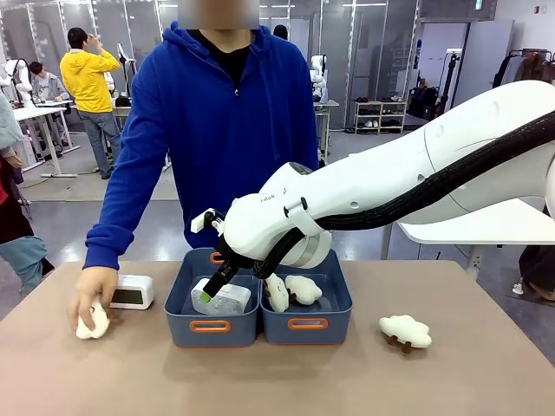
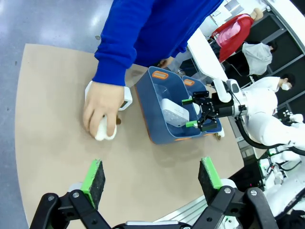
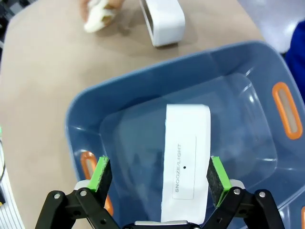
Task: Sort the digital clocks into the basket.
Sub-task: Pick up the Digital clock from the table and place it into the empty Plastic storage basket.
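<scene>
Now the right gripper (image 3: 159,174) hangs wide open inside the blue-grey rectangular plastic basket (image 3: 86,102), pads on either side of a white rounded-corner plastic digital clock (image 3: 186,162) that lies on the basket's floor. The other white clock (image 1: 132,292) sits on the table (image 1: 260,381) left of the basket, long axis across the table, beside the person's hand (image 1: 91,290). The left gripper (image 2: 151,175), equally wide, is probably nearer.
</scene>
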